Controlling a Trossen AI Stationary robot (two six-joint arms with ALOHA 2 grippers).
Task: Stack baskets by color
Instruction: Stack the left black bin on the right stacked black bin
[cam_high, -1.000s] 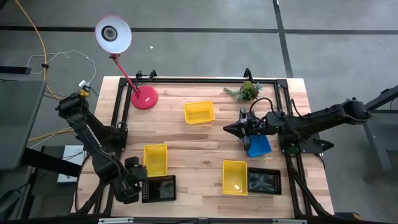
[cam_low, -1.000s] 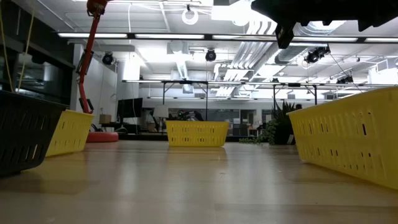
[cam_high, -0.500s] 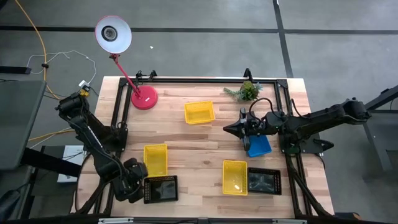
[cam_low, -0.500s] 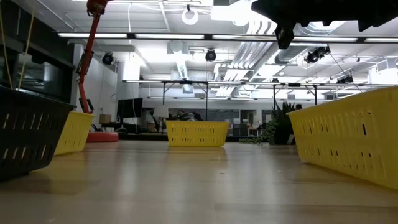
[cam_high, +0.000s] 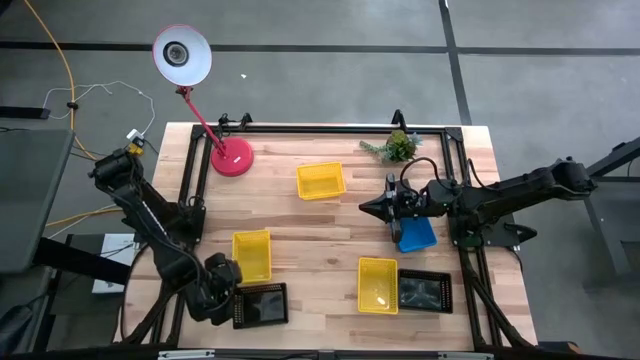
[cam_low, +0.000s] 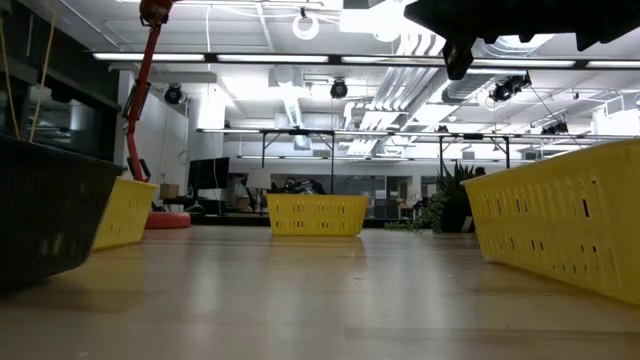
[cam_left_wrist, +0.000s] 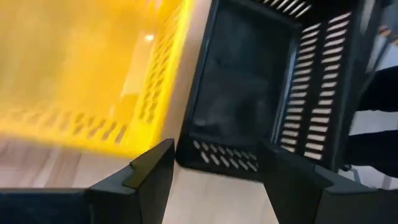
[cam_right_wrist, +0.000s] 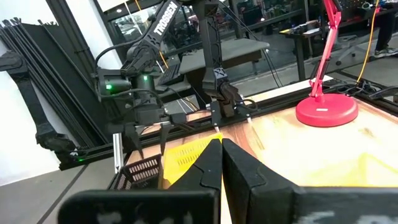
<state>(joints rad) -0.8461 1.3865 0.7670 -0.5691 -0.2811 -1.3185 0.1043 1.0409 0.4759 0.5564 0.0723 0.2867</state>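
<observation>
Black basket just beyond left fingers

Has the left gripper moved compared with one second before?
Yes. The left gripper slid rightward, away from the table's left edge, pushing the black basket.

The table is pale wooden planks with a soft sheen. The yellow baskets and black basket are slotted plastic, slightly glossy.
</observation>
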